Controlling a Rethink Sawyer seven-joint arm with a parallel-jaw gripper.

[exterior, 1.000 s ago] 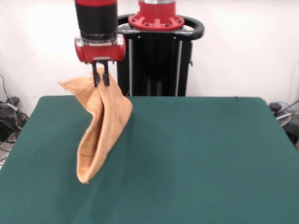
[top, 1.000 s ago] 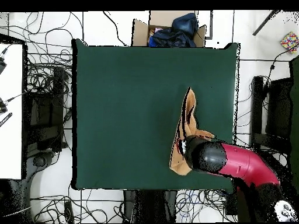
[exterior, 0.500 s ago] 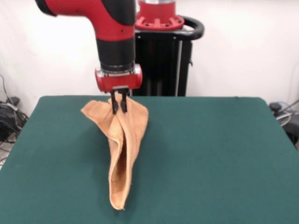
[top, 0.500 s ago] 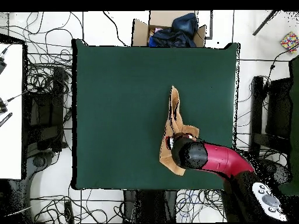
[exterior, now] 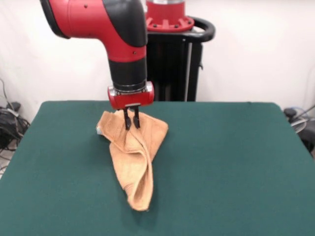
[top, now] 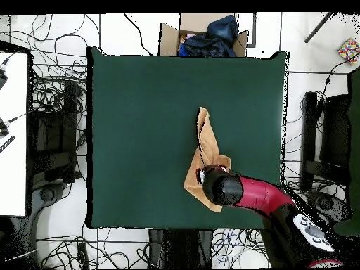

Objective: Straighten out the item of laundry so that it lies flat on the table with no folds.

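Hand (exterior: 131,122) of the red-and-black arm, fingers pressed together on a bunched upper corner of the towel (exterior: 134,158), hangs just above the green counter (exterior: 231,162). In the front view the cloth spreads a little to either side of the pinch, then trails toward six o'clock in a narrow, doubled-over tongue whose tip rests on the counter. In the overhead view the arm covers the pinch point, and the towel (top: 206,145) runs from the wrist toward twelve o'clock as a long, creased strip.

The towel looks light, soft and limp terry cloth; it sags and folds under its own weight and should neither slip nor suffer from a firm pinch. By this reading the job is far from done, since most of the fabric is folded on itself. A grip at a corner or along a border band seems best, so the loose part can drag open against the felt.

Room is plentiful: in the front view the counter lies bare from one to five o'clock of the towel, and the edges are well apart from it, the far edge being the closest.
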